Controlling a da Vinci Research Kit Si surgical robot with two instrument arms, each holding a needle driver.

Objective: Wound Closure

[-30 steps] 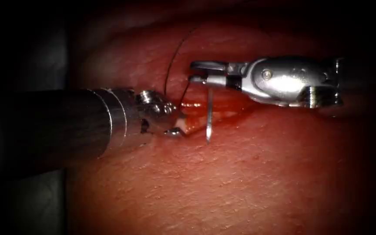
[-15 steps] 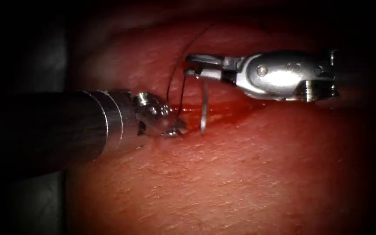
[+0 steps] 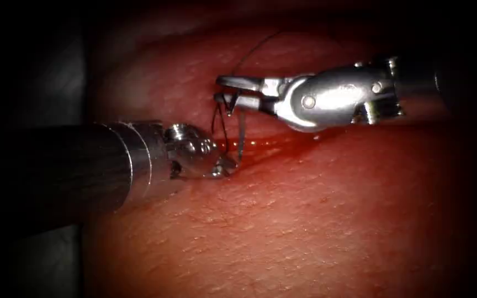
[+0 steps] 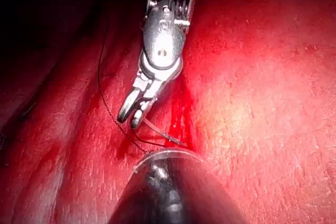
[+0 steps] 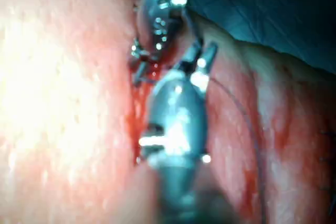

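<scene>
In the endoscope view my right tool (image 3: 224,91) reaches in from the right, its jaws shut on the curved needle (image 3: 240,135) near the tail end. The needle hangs down, and its tip meets the left end of the cut (image 3: 271,144) beside my left tool (image 3: 224,165). Whether the tip is inside the tissue (image 3: 305,221) I cannot tell. The left tool's jaws are shut on the cut's edge. Dark thread (image 3: 249,52) loops from the needle's tail and runs off upward. The left wrist view has the right tool (image 4: 134,114) gripping the needle (image 4: 163,134) over the cut.
Red fluid (image 3: 288,144) pools along the cut under the right tool. The left tool's dark shaft (image 3: 56,165) lies across the tissue's left side. In the right wrist view the left tool (image 5: 157,14) sits just beyond my right tool's jaws (image 5: 197,59).
The right tool has moved left with the needle, bringing the needle's tip from right of the left tool up against it at the cut's edge. The left tool has hardly moved.
</scene>
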